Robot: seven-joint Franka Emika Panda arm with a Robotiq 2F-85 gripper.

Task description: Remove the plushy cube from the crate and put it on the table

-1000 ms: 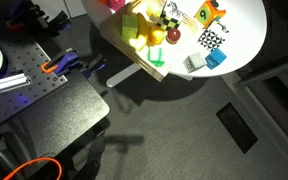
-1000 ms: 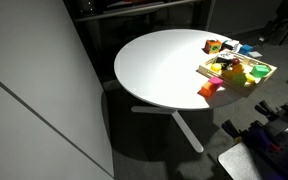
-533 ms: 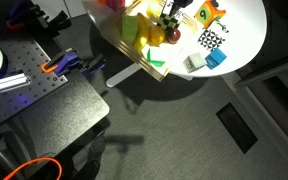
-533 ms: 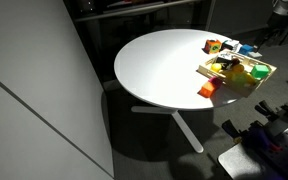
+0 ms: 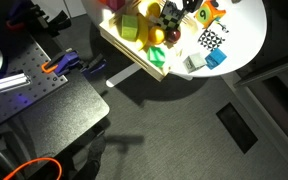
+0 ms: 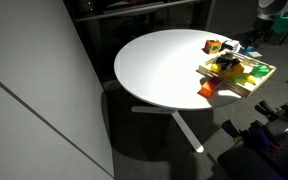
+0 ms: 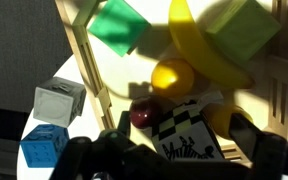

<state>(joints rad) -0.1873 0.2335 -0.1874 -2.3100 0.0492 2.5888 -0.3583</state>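
The plushy cube [image 7: 189,130] is black-and-white checkered and lies inside the pale wooden crate [image 7: 89,70], next to a red apple [image 7: 144,113] and a yellow ball [image 7: 171,76]. My gripper [image 7: 179,142] is open, with one finger on each side of the cube; a gap shows on the apple side. In an exterior view the gripper [image 5: 174,10] hangs over the crate [image 5: 134,55] on the white table [image 5: 246,30] and leaves the cube in view. The crate [image 6: 229,88] sits near the table's edge [image 6: 164,65].
The crate also holds a banana [image 7: 189,45], a green cube [image 7: 119,25] and a yellow-green cube [image 7: 246,28]. On the table outside it are a grey cube [image 7: 59,100], a blue cube [image 7: 44,145] and a black-and-white triangle-patterned item.
My gripper has come into view and moved down over the crate, ending astride the checkered cube. The toys have stayed in place.
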